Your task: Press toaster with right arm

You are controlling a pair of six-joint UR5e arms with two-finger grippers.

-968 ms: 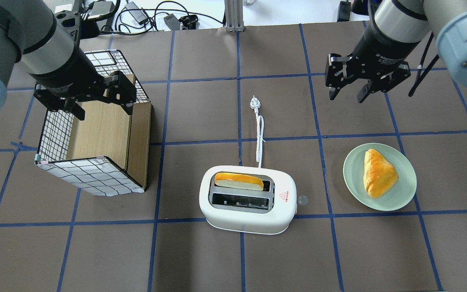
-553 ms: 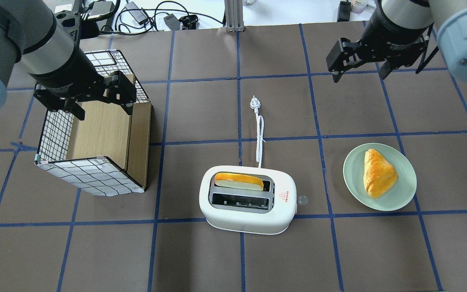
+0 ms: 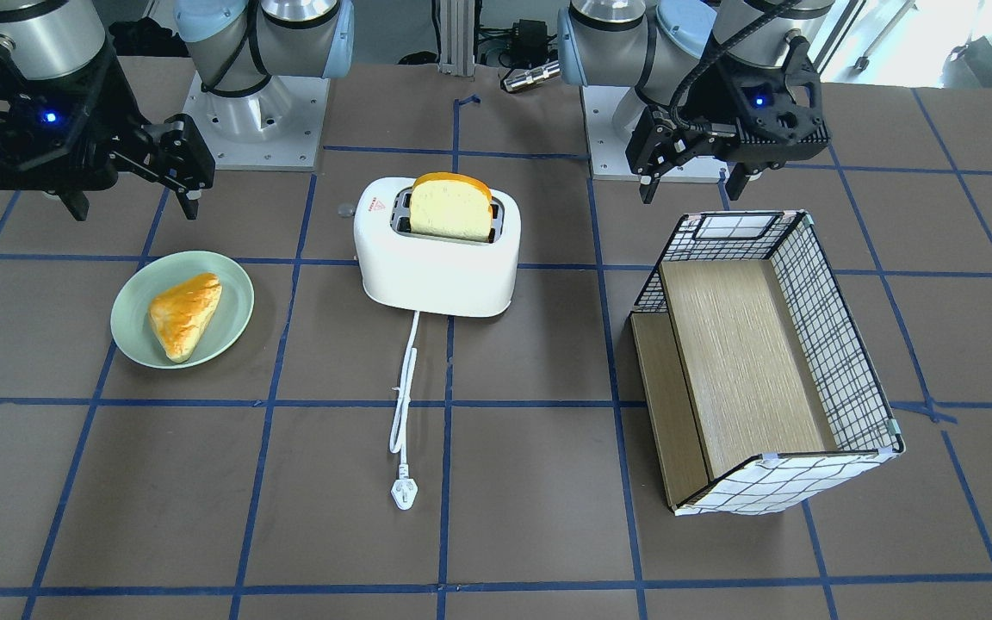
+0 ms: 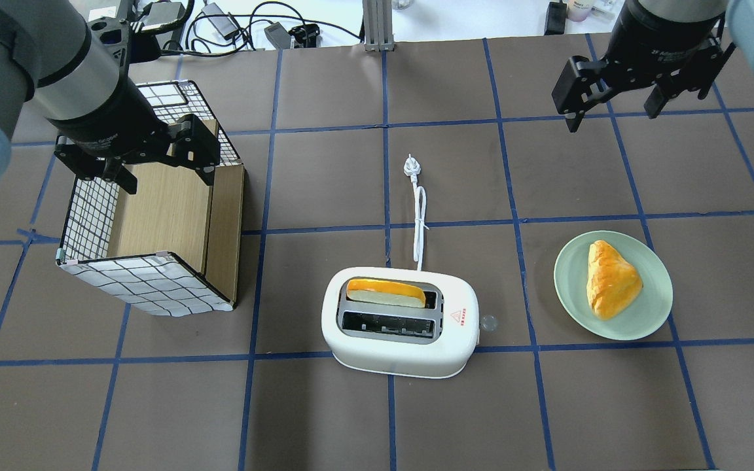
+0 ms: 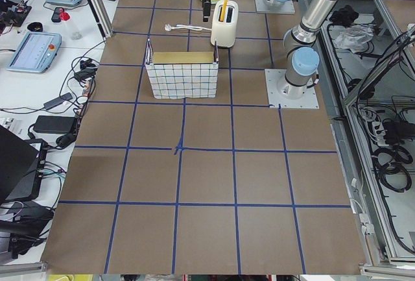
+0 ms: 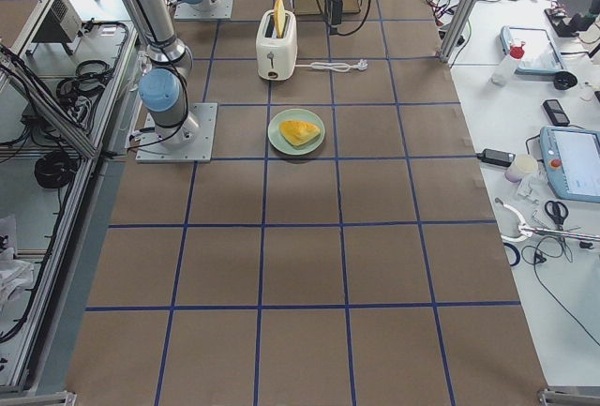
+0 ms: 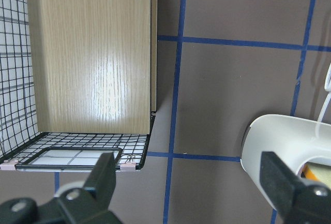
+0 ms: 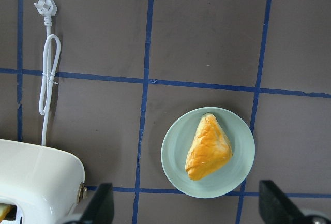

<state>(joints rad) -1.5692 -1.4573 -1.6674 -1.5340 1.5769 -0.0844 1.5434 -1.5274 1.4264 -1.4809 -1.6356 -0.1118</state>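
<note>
1. The toaster (image 4: 400, 320) stands near the middle of the table, slightly to the near side in the overhead view, upright with both slots facing up.
2. A red triangle mark sits on its top at the right end, with a line of tiny red print under it. I cannot read that print.
3. A slice of bread (image 4: 386, 292) stands in the far slot, and the near slot is bare.
4. The lever knob (image 4: 487, 322) sticks out from the toaster's right end.
5. The white cord (image 4: 420, 222) runs away from the toaster's far side and ends at the plug (image 4: 411, 167).
6. The right gripper (image 4: 612, 119) hangs over the far right of the table with its fingers spread wide. It holds nothing and is well apart from the toaster.
7. White lettering on its body seems to start "2F Adaptive", and the rest is too small to read.
8. The left gripper (image 4: 167, 181) is also spread and holds nothing. It hangs over the far end of the wire basket (image 4: 148, 281) on the left.
9. To the right of the toaster, a pale green plate (image 4: 653, 315) carries a golden pastry (image 4: 611, 279).
</note>
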